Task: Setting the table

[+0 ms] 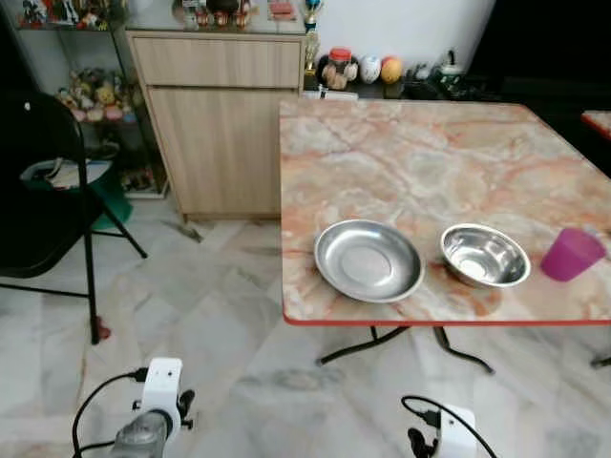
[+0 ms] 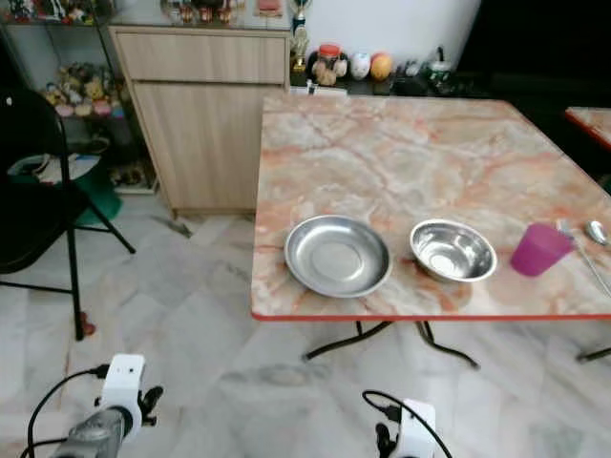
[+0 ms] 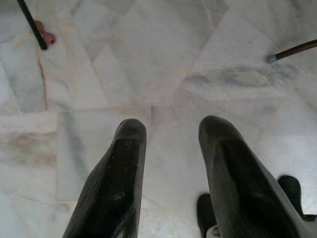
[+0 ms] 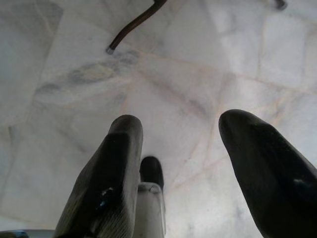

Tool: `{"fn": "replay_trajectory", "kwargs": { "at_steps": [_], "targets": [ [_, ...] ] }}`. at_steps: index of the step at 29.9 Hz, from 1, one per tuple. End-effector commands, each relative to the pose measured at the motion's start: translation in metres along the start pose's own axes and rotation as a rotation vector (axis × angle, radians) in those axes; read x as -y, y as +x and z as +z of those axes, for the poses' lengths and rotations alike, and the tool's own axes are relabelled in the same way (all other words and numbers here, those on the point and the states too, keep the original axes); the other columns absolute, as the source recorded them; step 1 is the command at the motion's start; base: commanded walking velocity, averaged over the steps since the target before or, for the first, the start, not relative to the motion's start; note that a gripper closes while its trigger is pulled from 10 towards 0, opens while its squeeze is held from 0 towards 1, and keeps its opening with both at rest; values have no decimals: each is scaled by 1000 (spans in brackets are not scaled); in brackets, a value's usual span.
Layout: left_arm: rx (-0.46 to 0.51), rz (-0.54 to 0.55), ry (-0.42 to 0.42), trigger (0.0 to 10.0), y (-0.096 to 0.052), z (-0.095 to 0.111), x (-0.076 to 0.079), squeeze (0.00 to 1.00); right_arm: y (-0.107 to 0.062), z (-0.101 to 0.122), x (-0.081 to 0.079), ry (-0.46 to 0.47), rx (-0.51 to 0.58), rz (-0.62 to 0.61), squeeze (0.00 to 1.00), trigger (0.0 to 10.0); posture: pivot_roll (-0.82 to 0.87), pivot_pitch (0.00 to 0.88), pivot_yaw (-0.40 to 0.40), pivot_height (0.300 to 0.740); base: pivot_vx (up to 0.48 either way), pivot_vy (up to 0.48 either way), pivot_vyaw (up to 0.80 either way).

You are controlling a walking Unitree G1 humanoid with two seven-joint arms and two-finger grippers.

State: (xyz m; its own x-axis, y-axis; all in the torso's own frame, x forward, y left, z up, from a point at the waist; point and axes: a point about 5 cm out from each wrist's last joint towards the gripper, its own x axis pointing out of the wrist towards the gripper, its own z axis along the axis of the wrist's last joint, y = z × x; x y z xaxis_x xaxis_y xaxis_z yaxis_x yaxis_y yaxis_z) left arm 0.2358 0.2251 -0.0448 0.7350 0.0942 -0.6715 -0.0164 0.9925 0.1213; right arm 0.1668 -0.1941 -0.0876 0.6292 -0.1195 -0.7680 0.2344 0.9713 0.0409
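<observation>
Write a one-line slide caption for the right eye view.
Marble table holding steel plate, steel bowl, pink cup and spoon.

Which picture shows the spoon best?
The right eye view: the spoon lies on the marble table just past the pink cup, bowl visible, handle cut off. The left eye view cuts off at the cup. Both wrist views look at the floor.

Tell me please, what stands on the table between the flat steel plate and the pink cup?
A steel bowl stands between the steel plate and the pink cup, apart from both. The left and right eye views both show this.
</observation>
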Motion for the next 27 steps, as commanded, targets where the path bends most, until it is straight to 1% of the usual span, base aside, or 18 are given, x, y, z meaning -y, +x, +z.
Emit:
{"fn": "replay_trajectory", "kwargs": {
  "at_steps": [1,12,27],
  "targets": [
    [-6,-10,25,10000,0,-1,4,0,0,2,5,0,7,-9,0,10000,71,0,-20,740,0,0,0],
    [-6,-2,36,10000,0,-1,3,0,0,1,3,-2,3,1,0,10000,73,0,-15,740,0,0,0],
    [-7,-1,37,10000,0,-1,4,0,-1,-1,7,-12,-4,-10,0,10000,69,0,-16,740,0,-16,0]
  ]
}}
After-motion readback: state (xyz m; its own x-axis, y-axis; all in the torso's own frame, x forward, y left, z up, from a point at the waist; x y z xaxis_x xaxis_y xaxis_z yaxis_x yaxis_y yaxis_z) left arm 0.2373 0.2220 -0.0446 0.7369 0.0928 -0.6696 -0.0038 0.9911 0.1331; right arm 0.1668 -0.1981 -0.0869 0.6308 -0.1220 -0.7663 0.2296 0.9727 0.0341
